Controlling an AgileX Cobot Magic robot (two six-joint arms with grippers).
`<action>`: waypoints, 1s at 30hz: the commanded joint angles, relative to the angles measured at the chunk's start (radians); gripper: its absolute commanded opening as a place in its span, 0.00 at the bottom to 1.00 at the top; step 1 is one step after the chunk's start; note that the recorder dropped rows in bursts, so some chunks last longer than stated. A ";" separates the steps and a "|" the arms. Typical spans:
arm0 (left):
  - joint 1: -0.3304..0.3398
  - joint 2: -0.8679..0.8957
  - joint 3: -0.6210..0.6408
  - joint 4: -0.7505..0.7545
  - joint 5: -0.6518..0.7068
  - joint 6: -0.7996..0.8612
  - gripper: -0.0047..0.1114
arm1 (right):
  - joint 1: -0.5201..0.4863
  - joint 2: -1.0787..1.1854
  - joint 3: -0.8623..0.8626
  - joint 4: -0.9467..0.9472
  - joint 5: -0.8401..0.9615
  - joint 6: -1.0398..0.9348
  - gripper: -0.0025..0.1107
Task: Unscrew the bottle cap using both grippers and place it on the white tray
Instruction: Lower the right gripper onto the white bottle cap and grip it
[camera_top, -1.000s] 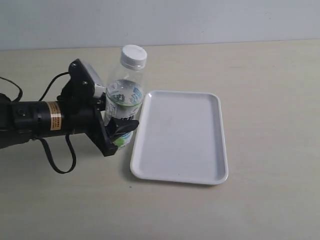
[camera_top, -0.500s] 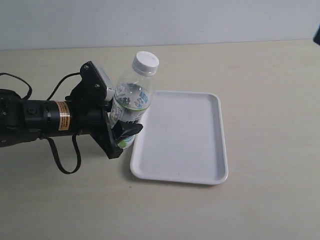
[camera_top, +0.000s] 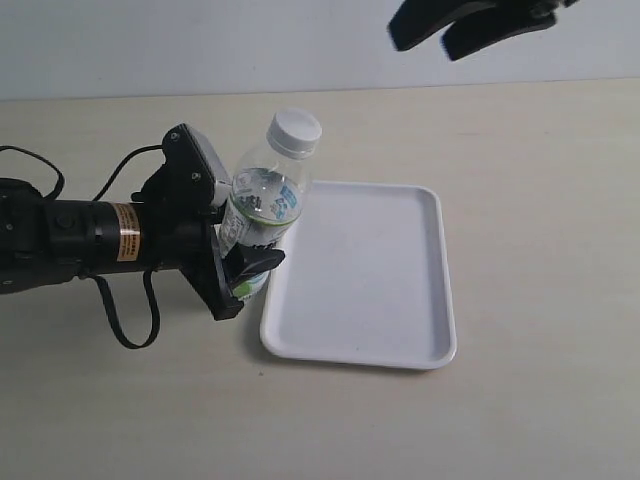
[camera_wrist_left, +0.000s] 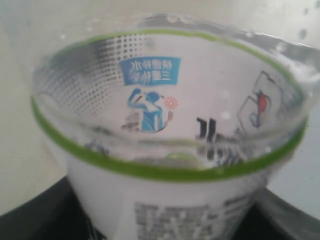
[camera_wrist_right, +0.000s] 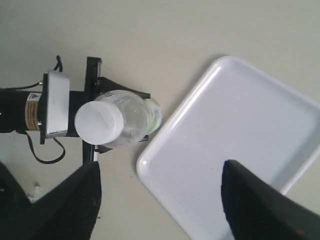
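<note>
Exterior view: left hand clamps the tilted, white-capped clear bottle; right hand spread apart.

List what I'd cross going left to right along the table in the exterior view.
Left arm's black body → bottle → white tray.

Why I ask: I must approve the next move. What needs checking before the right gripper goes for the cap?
1. Left gripper shut on the bottle: ok.
2. Bottle cap on the neck: ok.
3. Right gripper open: ok.
4. Right gripper centred over the cap: not ok, it hangs high and off to one side.
5. Bottle upright: not ok, it leans toward the white tray.
6. Bottle base resting on the table: cannot tell.
</note>
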 joint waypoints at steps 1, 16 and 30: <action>-0.004 -0.018 -0.009 -0.005 -0.030 0.001 0.04 | 0.133 0.094 -0.086 -0.047 0.012 0.023 0.59; -0.004 -0.018 -0.009 0.002 -0.036 0.006 0.04 | 0.276 0.250 -0.184 -0.123 0.012 0.072 0.59; -0.004 -0.018 -0.009 0.016 -0.034 -0.005 0.04 | 0.276 0.262 -0.184 -0.100 0.012 0.056 0.58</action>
